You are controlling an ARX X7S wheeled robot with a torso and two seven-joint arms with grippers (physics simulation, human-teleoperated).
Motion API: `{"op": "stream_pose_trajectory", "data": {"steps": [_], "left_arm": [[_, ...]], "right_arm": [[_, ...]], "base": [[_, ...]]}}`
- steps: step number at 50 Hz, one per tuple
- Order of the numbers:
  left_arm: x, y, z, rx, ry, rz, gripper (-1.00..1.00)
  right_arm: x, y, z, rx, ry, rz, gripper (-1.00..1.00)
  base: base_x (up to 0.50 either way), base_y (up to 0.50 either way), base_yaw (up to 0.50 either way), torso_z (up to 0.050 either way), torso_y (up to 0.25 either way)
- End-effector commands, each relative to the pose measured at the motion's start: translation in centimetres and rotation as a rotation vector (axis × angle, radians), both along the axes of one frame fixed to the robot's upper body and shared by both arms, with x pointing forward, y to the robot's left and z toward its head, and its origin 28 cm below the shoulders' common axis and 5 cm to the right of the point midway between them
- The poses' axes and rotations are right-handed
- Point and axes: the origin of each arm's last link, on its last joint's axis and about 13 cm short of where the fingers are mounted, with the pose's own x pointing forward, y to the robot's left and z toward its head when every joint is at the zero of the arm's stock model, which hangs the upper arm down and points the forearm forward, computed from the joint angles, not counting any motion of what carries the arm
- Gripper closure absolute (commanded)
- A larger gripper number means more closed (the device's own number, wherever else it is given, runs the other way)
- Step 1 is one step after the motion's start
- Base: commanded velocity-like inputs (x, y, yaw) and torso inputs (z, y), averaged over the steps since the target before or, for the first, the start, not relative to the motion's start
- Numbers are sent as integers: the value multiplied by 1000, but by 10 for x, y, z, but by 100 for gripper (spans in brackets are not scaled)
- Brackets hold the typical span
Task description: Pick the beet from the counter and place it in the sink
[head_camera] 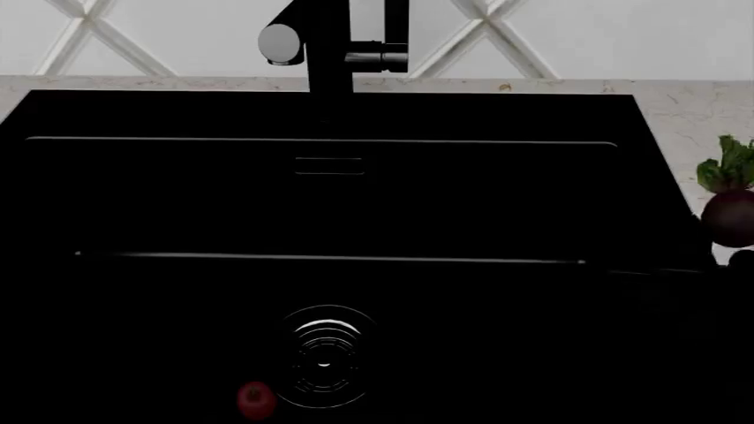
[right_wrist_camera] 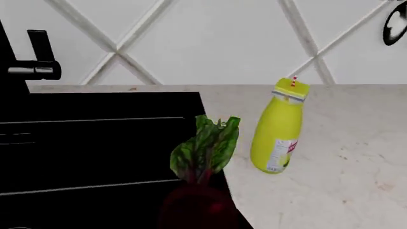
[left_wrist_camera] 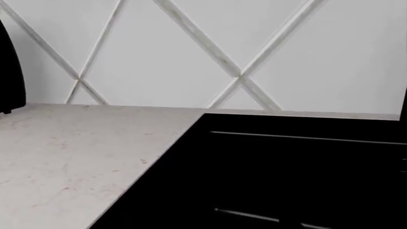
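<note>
The beet (right_wrist_camera: 198, 202) was held in my right pincer above the sink's (head_camera: 353, 203) right rim, apparently not yet inside; placing it remained. That pincer showed only in part, around the beet.

You have the counter (right_wrist_camera: 330, 162), pale veined marble, running around the black sink (head_camera: 353, 203) set into it. A yellow bottle (right_wrist_camera: 279, 130) stands upright on the slab beside the basin. The beet (right_wrist_camera: 202, 191) is held in the right gripper over the sink's edge.
</note>
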Motion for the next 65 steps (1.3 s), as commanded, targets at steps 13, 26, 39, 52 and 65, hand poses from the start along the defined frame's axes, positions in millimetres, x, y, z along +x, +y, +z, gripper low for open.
{"op": "stream_pose_trajectory", "data": {"steps": [13, 26, 39, 52, 65], "left_arm": [[0, -1, 1, 0, 0, -4, -100], [1, -3, 4, 4, -5, -22, -100], [1, -3, 2, 4, -4, -27, -100], [1, -4, 0, -1, -3, -31, -100], [1, -4, -2, -5, -1, -34, -100]], "right_arm": [[80, 48, 14, 41, 159, 360, 100], [116, 66, 16, -59, 337, 455, 100], [149, 77, -26, -63, 509, 505, 100], [154, 84, -68, -55, 628, 561, 100], [150, 88, -102, -46, 735, 588, 100]], "base": [[0, 0, 0, 0, 0], [0, 0, 0, 0, 0], [0, 0, 0, 0, 0], [0, 0, 0, 0, 0], [0, 0, 0, 0, 0]]}}
